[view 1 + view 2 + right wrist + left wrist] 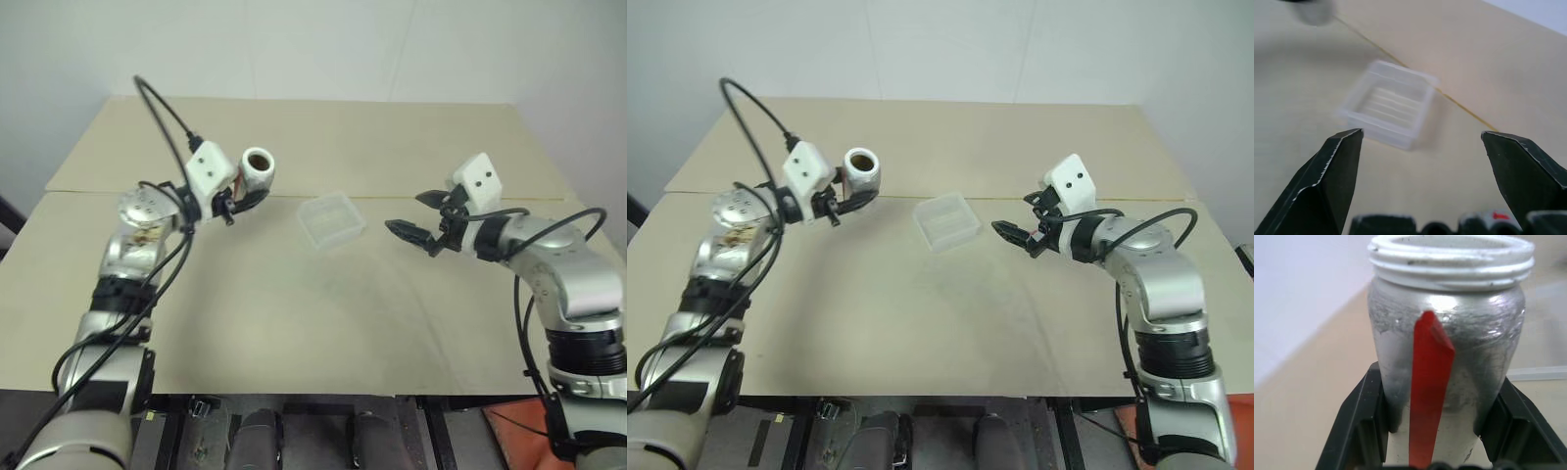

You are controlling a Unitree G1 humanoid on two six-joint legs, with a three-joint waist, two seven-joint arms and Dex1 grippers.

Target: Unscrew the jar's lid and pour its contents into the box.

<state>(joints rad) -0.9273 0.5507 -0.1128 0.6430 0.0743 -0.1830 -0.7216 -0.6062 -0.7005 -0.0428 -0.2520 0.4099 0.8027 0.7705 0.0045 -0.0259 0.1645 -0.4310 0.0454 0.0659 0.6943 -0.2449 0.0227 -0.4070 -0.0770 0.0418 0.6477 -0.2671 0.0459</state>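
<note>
Left eye view: left of the box [331, 221], the left gripper [235, 204] clamps the lidless jar [257, 169], mouth tipped up, farther than the right gripper [423, 217], empty jaws wide, right of it on the desk [294, 313].

The jar [1449, 357] is showing a silvery body with a white threaded rim and a red stripe (black fingers [1359, 421] flanking it), while the translucent, whitish box [331, 220] is lying on the beige table [294, 323].
</note>
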